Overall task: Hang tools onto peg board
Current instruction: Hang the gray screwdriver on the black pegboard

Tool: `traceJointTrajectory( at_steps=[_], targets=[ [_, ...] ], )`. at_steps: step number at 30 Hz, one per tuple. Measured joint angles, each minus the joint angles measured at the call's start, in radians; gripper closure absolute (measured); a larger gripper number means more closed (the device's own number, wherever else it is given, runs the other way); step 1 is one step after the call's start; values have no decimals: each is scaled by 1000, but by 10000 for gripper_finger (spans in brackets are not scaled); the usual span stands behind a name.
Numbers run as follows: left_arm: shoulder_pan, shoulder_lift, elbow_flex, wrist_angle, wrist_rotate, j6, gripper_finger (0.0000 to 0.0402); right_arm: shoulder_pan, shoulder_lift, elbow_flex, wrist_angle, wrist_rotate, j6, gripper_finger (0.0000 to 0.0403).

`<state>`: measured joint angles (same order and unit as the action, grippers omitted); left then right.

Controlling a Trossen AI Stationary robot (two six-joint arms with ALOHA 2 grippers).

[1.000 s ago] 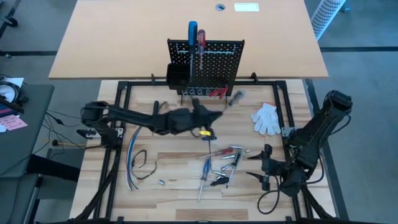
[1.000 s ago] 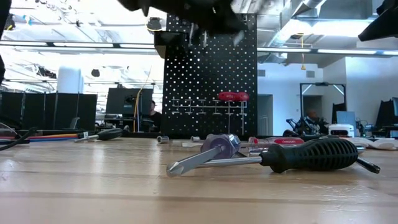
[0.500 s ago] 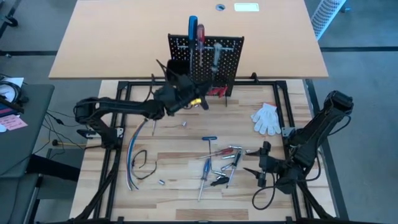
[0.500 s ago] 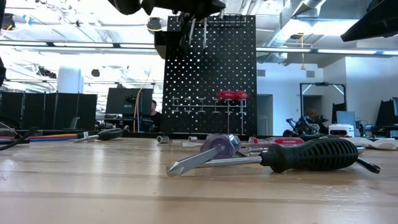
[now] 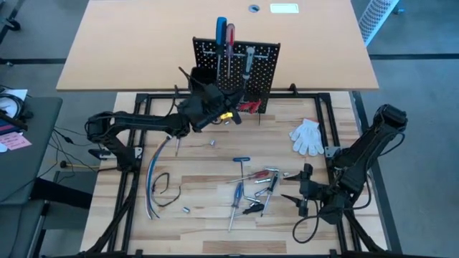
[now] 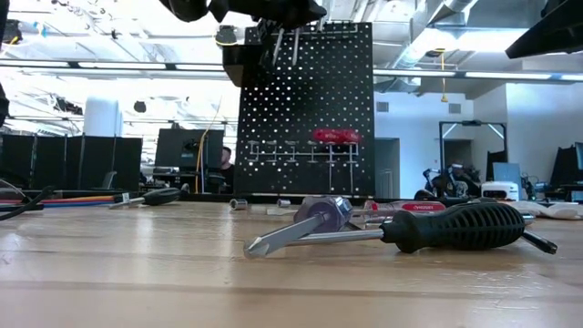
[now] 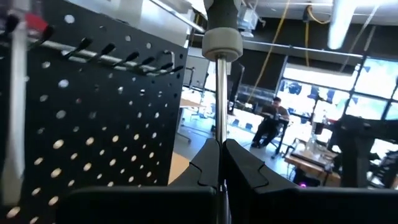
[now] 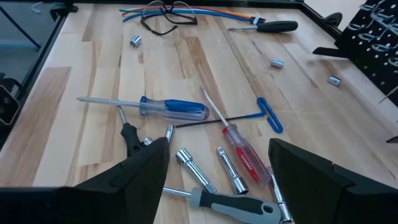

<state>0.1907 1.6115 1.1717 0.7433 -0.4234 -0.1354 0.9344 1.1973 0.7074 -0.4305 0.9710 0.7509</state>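
Left claw (image 7: pixel 221 163) pinching a silver tool (image 7: pixel 220 93) just beside the peg board (image 7: pixel 87 118) edge; right claw (image 8: pixel 217 168) spread

Beyond the pale wooden desk (image 6: pixel 137 264) lies an open workshop: bright ceiling lights (image 6: pixel 127 23), dark monitors (image 6: pixel 64 162) in a row, a seated person (image 7: pixel 272 121), and grey floor (image 5: pixel 416 79).

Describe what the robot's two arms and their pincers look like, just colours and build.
Both arms are dark, nearly black, built of jointed segments. The left arm carries a small yellow marking near its pincer. The right arm has a bulky rounded top joint and a black cable looping near its pincer. The fingers are broad, matte black wedges.
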Motion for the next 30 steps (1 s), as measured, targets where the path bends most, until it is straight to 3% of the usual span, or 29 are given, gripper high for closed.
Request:
traceJointTrajectory(
  at_steps=[23,30],
  targets=[
    [-94,-1,0,9,-47,76,401,1,0,0,2,-1,1,117],
    [-149,-40,-1,-7,-159,196,401,1,0,0,2,-2,1,117]
  ],
)
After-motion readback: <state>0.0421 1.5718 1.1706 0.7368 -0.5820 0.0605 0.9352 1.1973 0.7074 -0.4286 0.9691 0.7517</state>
